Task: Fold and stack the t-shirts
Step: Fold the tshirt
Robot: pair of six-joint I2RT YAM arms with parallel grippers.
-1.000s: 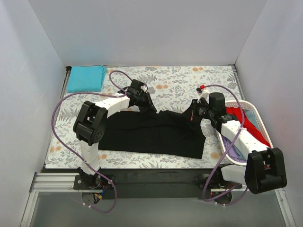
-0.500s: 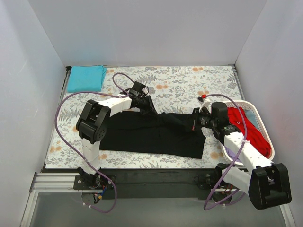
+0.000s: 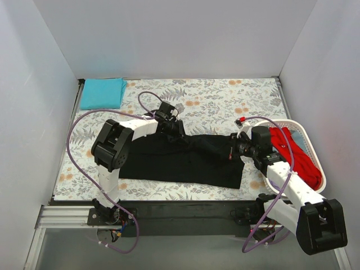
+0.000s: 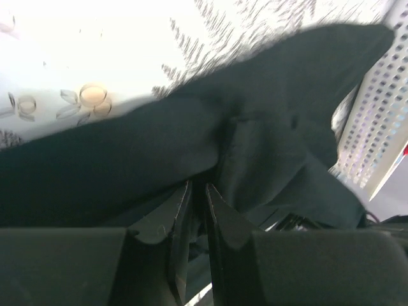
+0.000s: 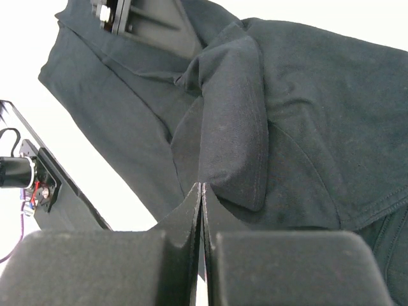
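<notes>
Blk tee (image 5: 306, 115) edges outside R-wrist frame

bright, even light, soft shadows; overexposed, blurred table covering (image 4: 95, 51) and murky black t-shirt (image 4: 268, 127) in the left wrist view

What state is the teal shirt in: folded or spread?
Folded. The teal shirt lies as a compact, straight-edged rectangle at the far left corner of the table, apart from the black shirt.

A plain white back wall (image 3: 180, 39) fills the top of the frame, with a left wall (image 3: 28, 112) and a right wall (image 3: 332, 84) slanting down each side. The floral table covering (image 3: 214, 95) lies evenly lit in the centre. A metal rail (image 3: 62, 216) and grey floor (image 3: 185, 253) run along the bottom edge.
</notes>
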